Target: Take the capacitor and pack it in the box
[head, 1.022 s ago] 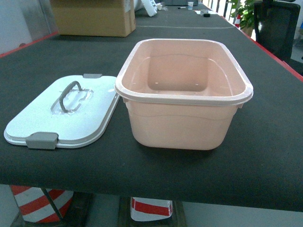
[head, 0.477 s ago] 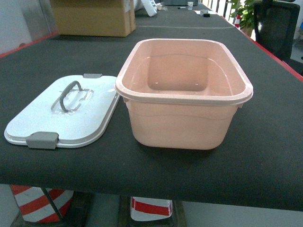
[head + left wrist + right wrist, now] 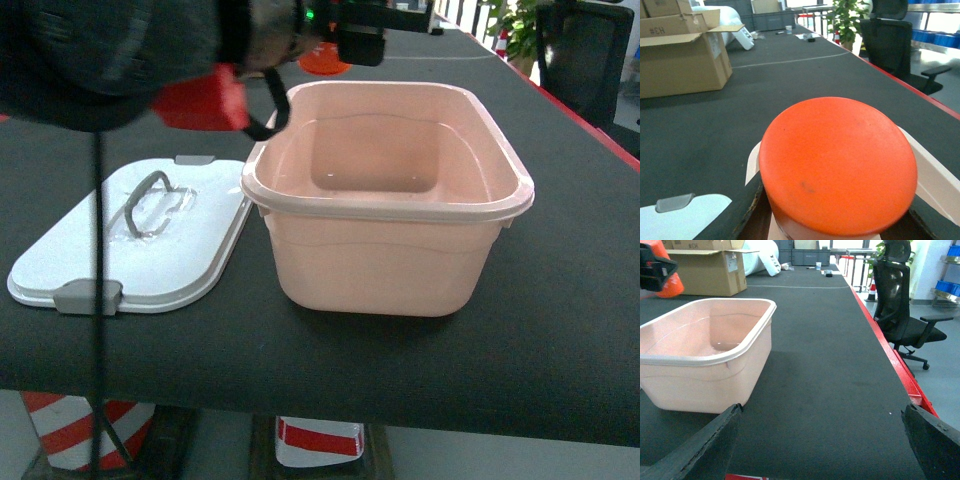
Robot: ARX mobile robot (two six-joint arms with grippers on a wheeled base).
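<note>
The pale peach-pink rectangular plastic tub with rounded corners and a rolled rim is standing open near the front edge of the dark-covered table. Nothing is showing inside it: its smooth floor and walls are lying bare in both the head view and the right wrist view. Its flat white plastic lid, with grey latches and a grey handle, is lying top-up on the table just to the left of the tub, its near corner almost touching the tub's rim.

The round orange-red capacitor is filling most of the left wrist view, sitting in the left gripper with black fingers showing at both lower corners, and that gripper is starting to open. In the head view the capacitor is hanging above the table just behind the tub's far left corner. A large dark blurred mass of the left arm with a red part is covering the upper left of the head view, and a black cable is hanging down across the lid.

The right gripper is showing only two black finger edges at the bottom corners, standing wide apart with nothing between them.

A brown cardboard carton is standing further back on the table, and a black office chair is standing beyond the red table edge, beside a green potted plant.
</note>
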